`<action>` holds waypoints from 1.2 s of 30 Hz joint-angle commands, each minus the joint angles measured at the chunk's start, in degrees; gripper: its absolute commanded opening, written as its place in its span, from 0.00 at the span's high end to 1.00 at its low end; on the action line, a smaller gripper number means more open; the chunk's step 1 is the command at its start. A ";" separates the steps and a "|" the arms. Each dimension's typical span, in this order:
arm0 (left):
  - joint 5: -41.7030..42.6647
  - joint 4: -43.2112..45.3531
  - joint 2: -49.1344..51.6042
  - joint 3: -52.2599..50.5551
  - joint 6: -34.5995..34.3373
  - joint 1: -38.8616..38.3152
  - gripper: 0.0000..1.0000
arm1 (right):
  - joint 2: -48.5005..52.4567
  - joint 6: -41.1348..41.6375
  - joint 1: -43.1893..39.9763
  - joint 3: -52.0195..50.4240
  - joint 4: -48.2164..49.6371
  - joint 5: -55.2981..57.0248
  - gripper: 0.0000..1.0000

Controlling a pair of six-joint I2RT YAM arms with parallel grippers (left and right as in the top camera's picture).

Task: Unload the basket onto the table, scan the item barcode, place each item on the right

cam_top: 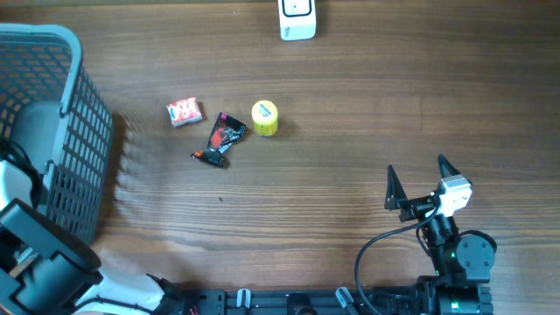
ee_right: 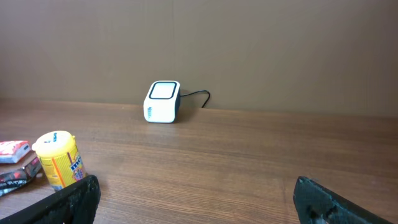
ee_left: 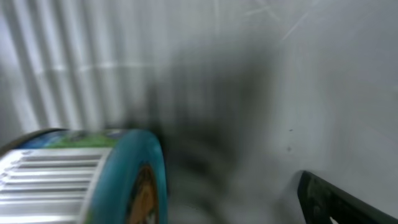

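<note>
A white barcode scanner [cam_top: 297, 17] stands at the table's far edge, also in the right wrist view as the scanner [ee_right: 163, 102] with its cable. Three items lie mid-table: a yellow tub [cam_top: 265, 118], a black packet [cam_top: 223, 138] and a small red pack [cam_top: 185, 112]. My right gripper [cam_top: 418, 179] hovers open and holding nothing at the near right, well clear of them. The blurred left wrist view shows my left gripper [ee_left: 205, 214] open inside the basket, next to a teal round can [ee_left: 124, 180] with a striped label; only one finger [ee_left: 336, 202] shows.
A grey mesh basket [cam_top: 83, 131] fills the left side, with the left arm [cam_top: 35, 254] at its near end. In the right wrist view the yellow tub [ee_right: 59, 158], red pack [ee_right: 12, 150] and black packet [ee_right: 15, 177] sit ahead on the left.
</note>
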 commanded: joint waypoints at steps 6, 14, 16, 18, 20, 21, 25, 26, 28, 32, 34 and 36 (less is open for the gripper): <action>2.21 2.56 0.79 -4.46 0.37 -0.22 0.00 | -0.13 -0.24 0.24 -0.07 0.33 -0.70 0.00; 2.62 3.45 -6.32 -4.39 0.44 -0.20 0.00 | -0.13 -0.26 0.24 -0.07 0.33 -0.70 0.00; 2.62 3.78 -8.52 -4.39 0.46 -0.20 0.00 | -0.13 -0.26 0.24 -0.07 0.33 -0.70 0.00; 2.62 3.82 -10.43 -4.39 0.46 -0.20 0.00 | -0.13 -0.26 0.24 -0.07 0.33 -0.70 0.00; 2.62 3.82 -12.33 -4.39 0.63 -0.20 0.00 | -0.15 -0.28 0.24 -0.07 0.33 -0.70 0.00; 2.60 3.78 -12.94 -4.39 0.63 -0.20 0.00 | -0.15 -0.26 0.24 -0.07 0.33 -0.70 0.00; 2.58 3.15 -13.88 -4.42 0.63 -0.20 0.01 | -0.15 -0.26 0.24 -0.07 0.33 -0.70 0.00; 2.58 2.95 -13.86 -4.42 0.61 -0.20 0.01 | -0.13 -0.26 0.24 -0.07 0.33 -0.70 0.00; 2.56 2.64 -13.88 -4.42 0.61 -0.20 0.01 | -0.13 -0.24 0.24 -0.07 0.33 -0.70 0.00; 2.54 1.64 -13.86 -4.42 0.61 -0.20 0.00 | -0.13 -0.24 0.24 -0.07 0.33 -0.70 0.00; 2.47 1.03 -13.86 -4.42 0.61 -0.20 0.00 | -0.15 -0.26 0.24 -0.07 0.33 -0.70 0.00; 1.42 0.42 -13.86 -4.42 0.59 -0.20 0.00 | -0.15 -0.26 0.24 -0.07 0.33 -0.70 0.00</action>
